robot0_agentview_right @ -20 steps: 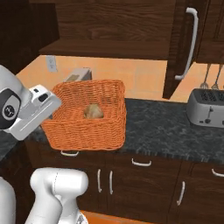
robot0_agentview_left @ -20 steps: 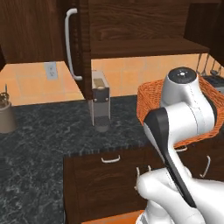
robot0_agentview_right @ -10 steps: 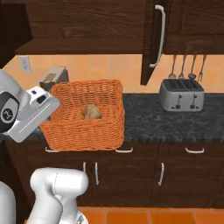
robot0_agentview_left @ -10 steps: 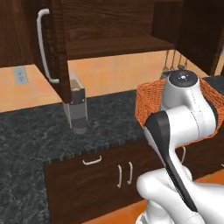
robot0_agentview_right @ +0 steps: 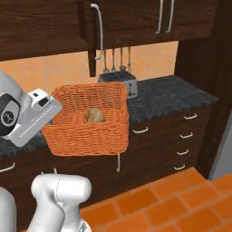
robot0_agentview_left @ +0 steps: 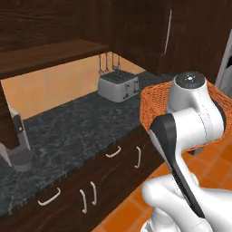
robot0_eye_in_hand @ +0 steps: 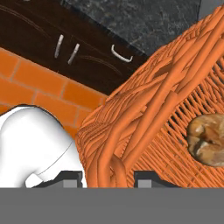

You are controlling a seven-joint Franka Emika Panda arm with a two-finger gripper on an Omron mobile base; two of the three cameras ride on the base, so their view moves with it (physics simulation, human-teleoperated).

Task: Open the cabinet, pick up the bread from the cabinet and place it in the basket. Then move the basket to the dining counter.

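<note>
The orange wicker basket (robot0_agentview_right: 90,133) hangs in the air in front of the black counter, and the round tan bread (robot0_agentview_right: 94,115) lies inside it. My gripper (robot0_agentview_right: 53,112) is shut on the basket's left rim. In the hand view, the rim of the basket (robot0_eye_in_hand: 162,100) runs between the two fingertips of the gripper (robot0_eye_in_hand: 109,176), with the bread (robot0_eye_in_hand: 208,139) at the right. In the left base view, my arm covers most of the basket (robot0_agentview_left: 156,102). The cabinet (robot0_agentview_right: 54,27) stands open, its door edge-on with a curved handle (robot0_agentview_right: 98,31). The dining counter is out of view.
A silver toaster (robot0_agentview_right: 126,82) stands on the black speckled counter (robot0_agentview_left: 68,127) under hanging utensils. A coffee machine (robot0_agentview_left: 16,145) sits at the far left. Dark drawers (robot0_agentview_right: 181,131) line the front below, and orange floor tiles (robot0_agentview_right: 181,199) lie to the right.
The whole picture has swung: the base has turned, so the counter and the toaster have slid across both views. The basket with the bread has stayed in my gripper.
</note>
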